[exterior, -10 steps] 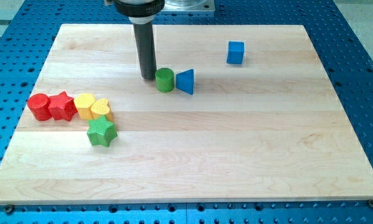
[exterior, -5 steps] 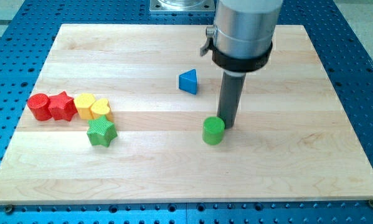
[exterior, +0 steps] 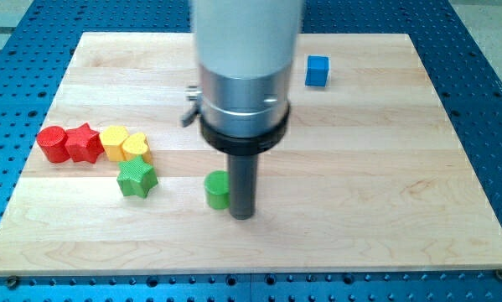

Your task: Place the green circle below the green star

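No pincer here, just a rod: my tip sits touching the green circle at its 4 o'clock, probably to nudge it left. Circle's at 3 o'clock of the green star, not below yet.
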`<action>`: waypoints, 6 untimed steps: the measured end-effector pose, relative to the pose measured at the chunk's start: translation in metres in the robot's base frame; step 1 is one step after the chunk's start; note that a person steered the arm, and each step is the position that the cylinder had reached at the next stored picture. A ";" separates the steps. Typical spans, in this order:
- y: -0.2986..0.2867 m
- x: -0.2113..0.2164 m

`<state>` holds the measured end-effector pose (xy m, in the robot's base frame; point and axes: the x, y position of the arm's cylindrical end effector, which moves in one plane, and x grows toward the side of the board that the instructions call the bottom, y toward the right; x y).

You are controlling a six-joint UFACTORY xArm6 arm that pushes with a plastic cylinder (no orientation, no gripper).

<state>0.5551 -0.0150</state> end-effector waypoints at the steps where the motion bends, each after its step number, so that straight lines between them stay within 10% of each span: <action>1: 0.037 -0.012; 6: -0.035 0.014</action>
<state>0.5693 -0.0505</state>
